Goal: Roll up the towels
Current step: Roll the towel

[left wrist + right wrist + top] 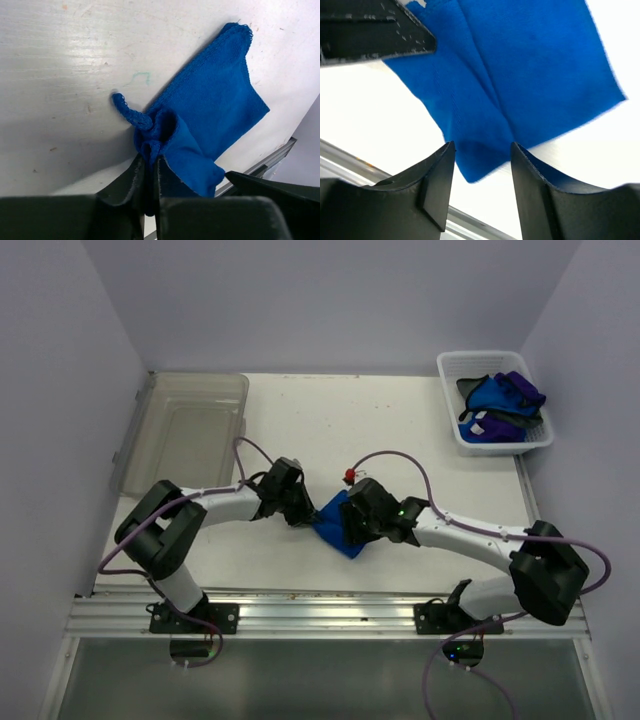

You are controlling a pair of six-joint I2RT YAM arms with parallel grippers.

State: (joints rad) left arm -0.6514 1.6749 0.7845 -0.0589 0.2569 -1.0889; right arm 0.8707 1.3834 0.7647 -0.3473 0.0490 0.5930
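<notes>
Mid-table, left gripper [150,167] pinches the blue towel [215,100] at its bunched corner — right gripper [482,150] hangs spread over it, released.

blue towel [215,105]: soft cloth, matt, short fine pile; edge finished in a tight ribbed hem, a little fuzzy at the corner.
table [75,75]: white, smooth, faint sheen; scuffed, with small specks and a pale green mark.
left gripper [150,167], right gripper [482,147]: black plastic, matt.
left arm [222,505], right arm [470,535]: white links, smooth, slight gloss; black matt joints.
tub [190,425], far left: clear plastic, cloudy, glossy.
basket [455,435], far right: white plastic, slotted walls.
towels in the basket [500,395]: blue and purple cloth, matt.
rail [320,612], near edge: bare metal, grooved, dull shine.
</notes>
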